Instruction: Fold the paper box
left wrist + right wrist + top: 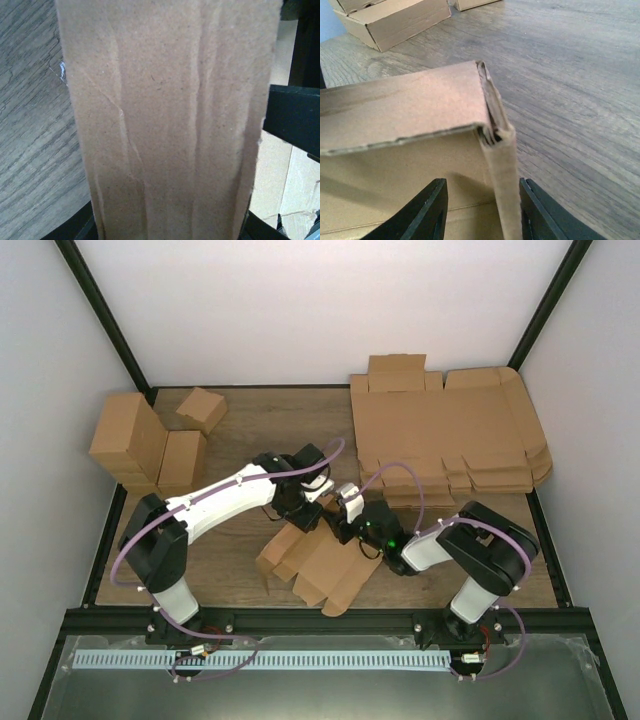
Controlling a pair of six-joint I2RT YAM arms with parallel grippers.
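Note:
The paper box (318, 562) lies half folded on the wooden table between the two arms, with flaps spread toward the near edge. My left gripper (305, 512) reaches down onto its far left part. In the left wrist view a creased brown panel (170, 120) fills the whole span between the fingers of the left gripper (170, 234), shut on it. My right gripper (345, 504) stands open at the box's far right corner. In the right wrist view its fingers (427, 215) straddle a doubled-over side wall (502, 185), which sits close to the right finger; the right gripper (482, 212) holds nothing.
A thick pile of flat cardboard sheets (450, 435) lies at the back right. Several finished brown boxes (140, 445) stand at the back left, also seen in the right wrist view (395, 20). Black frame rails border the table.

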